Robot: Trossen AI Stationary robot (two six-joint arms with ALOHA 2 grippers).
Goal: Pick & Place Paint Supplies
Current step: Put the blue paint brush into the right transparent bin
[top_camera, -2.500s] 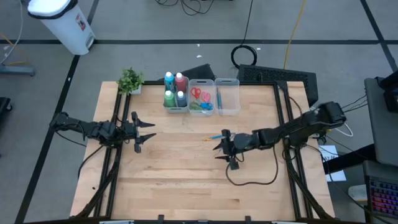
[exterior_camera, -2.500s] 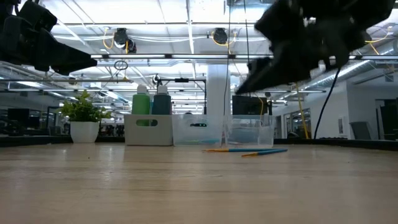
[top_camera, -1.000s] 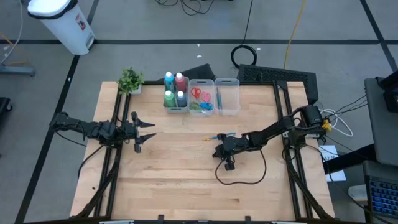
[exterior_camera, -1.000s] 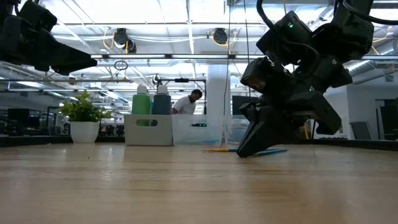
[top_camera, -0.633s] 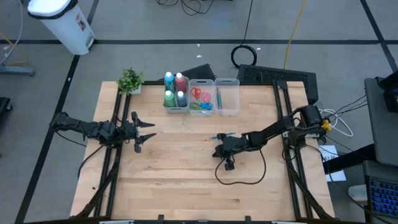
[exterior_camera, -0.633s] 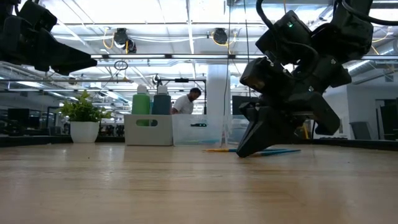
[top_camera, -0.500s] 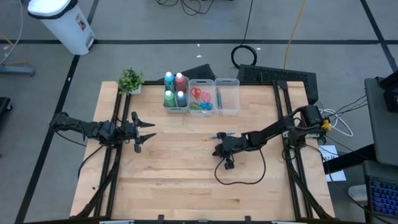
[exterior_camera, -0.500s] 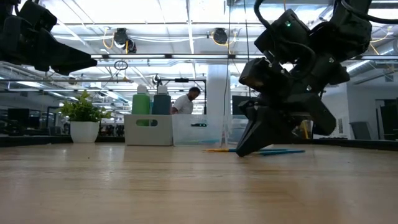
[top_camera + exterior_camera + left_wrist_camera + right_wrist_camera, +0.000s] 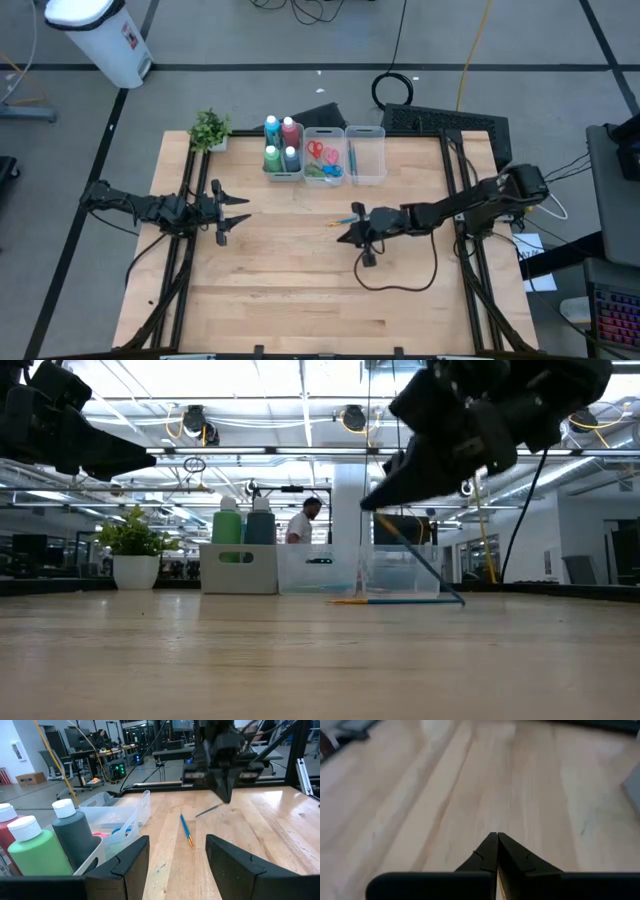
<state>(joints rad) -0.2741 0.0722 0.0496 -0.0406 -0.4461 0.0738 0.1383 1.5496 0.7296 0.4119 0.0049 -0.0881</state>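
The right gripper (image 9: 375, 500), pinched shut on a brush (image 9: 425, 572) hanging slantwise above mid-table, has the brush bin (image 9: 365, 155) at twelve o'clock; the left gripper (image 9: 240, 211) waits open at nine.

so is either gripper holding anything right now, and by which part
Right gripper pinches a brush at its upper end, lower tip hanging near the table. Left gripper holds nothing.

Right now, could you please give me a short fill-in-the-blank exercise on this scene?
The right gripper is shut on a ____. A second brush lies flat on the ____. The bottles stand in the bin nearest the ____. The left gripper is open and holds ____.
Missing words: brush; table; plant; nothing.
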